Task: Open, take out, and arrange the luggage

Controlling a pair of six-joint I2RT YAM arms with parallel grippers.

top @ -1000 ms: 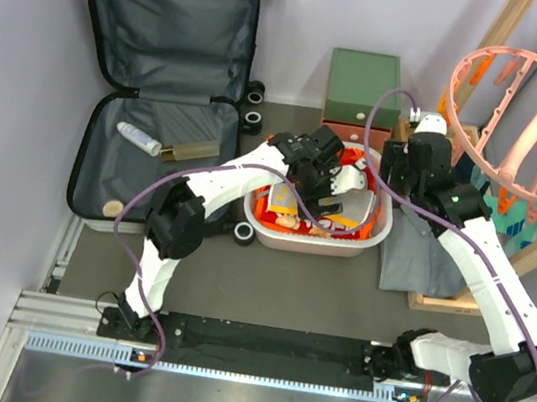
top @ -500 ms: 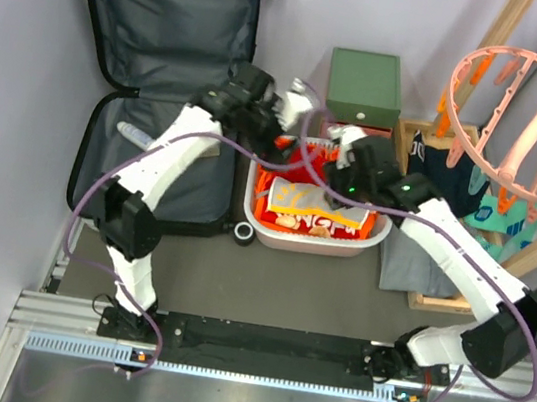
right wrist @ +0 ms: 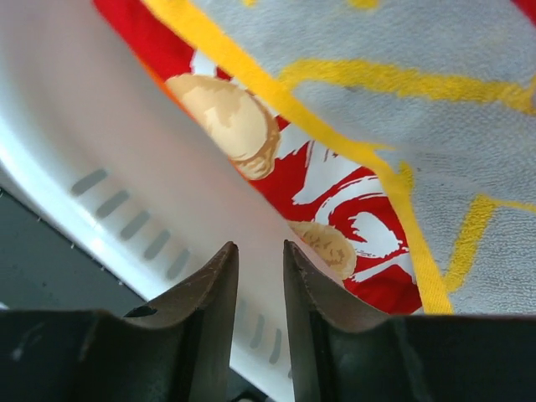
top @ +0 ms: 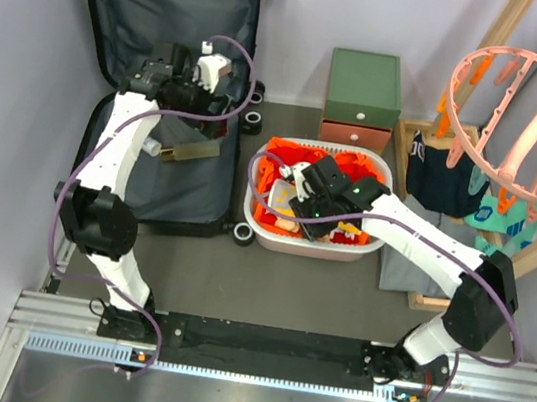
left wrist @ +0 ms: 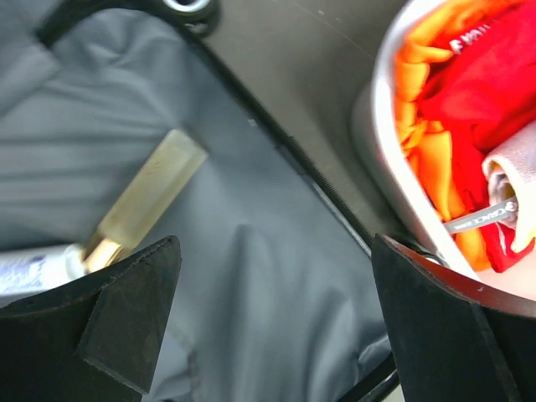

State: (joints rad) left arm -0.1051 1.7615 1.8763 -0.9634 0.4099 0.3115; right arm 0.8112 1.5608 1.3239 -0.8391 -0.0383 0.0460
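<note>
At the far left of the table, the luggage (top: 190,184) lies open: its lid leans up against the wall and its lower half lies flat, dark grey lining showing in both. Over on the right, a pink ring-shaped clip hanger (top: 535,125) hangs beside a wooden frame. Between the two sits a white laundry basket (top: 314,245), just beside the luggage's right edge, with a green drawer box (top: 364,89) behind it against the wall. The left arm reaches across the luggage, and the left gripper (top: 165,84) hangs above the lower half near the hinge. Its fingers (left wrist: 126,327) are spread wide with nothing between them. The wrist view looks down past them onto the lining, the luggage's black rim and the near wall of the basket. The right arm bends into the basket, where the right gripper (top: 312,216) hangs low above the contents. Its fingers (right wrist: 213,310) are drawn nearly together, with only a thin slit between them and nothing in it. Red and orange clothes (top: 345,162) fill the basket. On them lies a grey cloth with yellow stripes, over a red printed cloth, just beyond the right fingertips and next to the basket's white wall. In the luggage, a flat gold bottle (left wrist: 151,197) rests on the lining. One end of it is at the cap of a white tube (left wrist: 29,268).
</note>
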